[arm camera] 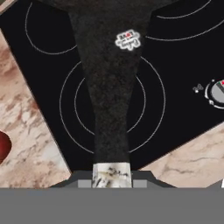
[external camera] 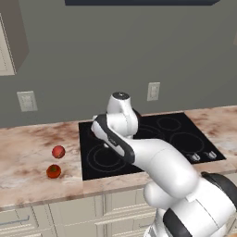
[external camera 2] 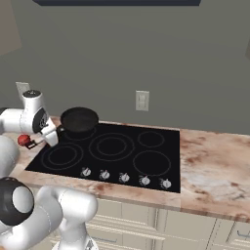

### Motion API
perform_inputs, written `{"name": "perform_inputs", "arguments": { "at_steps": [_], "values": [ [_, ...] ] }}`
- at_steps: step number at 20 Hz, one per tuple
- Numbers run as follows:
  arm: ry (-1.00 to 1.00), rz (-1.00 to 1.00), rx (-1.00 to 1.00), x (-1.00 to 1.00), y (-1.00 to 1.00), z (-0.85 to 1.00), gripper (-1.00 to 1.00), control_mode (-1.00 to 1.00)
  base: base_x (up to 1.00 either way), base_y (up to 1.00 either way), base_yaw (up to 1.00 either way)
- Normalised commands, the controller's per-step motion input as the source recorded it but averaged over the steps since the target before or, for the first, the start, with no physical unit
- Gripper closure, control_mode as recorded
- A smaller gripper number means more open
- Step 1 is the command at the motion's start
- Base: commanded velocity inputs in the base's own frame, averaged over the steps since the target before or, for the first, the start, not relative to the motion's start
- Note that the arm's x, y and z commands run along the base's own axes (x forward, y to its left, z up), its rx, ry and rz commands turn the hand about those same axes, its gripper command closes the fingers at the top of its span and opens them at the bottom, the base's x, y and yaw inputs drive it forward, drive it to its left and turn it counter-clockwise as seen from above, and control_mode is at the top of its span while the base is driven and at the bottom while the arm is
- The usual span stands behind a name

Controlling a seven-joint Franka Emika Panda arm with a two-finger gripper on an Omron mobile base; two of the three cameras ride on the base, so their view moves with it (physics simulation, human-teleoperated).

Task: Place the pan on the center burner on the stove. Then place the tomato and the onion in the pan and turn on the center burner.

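**A:** What's in the left base view?

**B:** The stove [external camera: 152, 143] is set in the marbled counter [external camera: 28, 157]. The onion [external camera: 58, 152] and the tomato [external camera: 53, 171] sit on the counter at the stove's 9 o'clock, the onion just beyond the tomato and apart from it. The arm [external camera: 139, 152] covers the middle of the glass.

**A:** And the right base view?

**B:** The pan [external camera 2: 79, 120] is held in the air above the stove's far left corner, about 10 o'clock from the center burner [external camera 2: 111, 146]. Five knobs [external camera 2: 125, 177] line the near edge.

**A:** Hand view?

**B:** The pan's handle [arm camera: 109, 87] runs from 12 o'clock down to 6, its pale tip [arm camera: 111, 175] clamped in the gripper [arm camera: 111, 180], whose jaws are closed on it. Burner rings lie beneath, a knob [arm camera: 217, 92] at 3 o'clock, a red ball [arm camera: 3, 146] at 9 o'clock.
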Motion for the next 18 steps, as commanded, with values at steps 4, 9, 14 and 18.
{"name": "perform_inputs", "arguments": {
  "at_steps": [4, 9, 14, 18],
  "values": [
    [0.0, -0.15, 0.0, 0.0, -0.26, -0.04, 1.0, -1.0, 0.0, 0.0, 0.0],
    [0.0, -0.11, 0.0, 0.0, -0.23, -0.04, 1.0, -1.0, 0.0, 0.0, 0.0],
    [0.0, -0.07, 0.0, 0.09, -0.08, -0.09, 1.0, -1.0, 0.0, 0.0, 0.0],
    [0.0, -0.08, 0.0, 0.1, -0.05, -0.18, 1.0, -1.0, 0.0, 0.0, 0.0]
  ]
}}
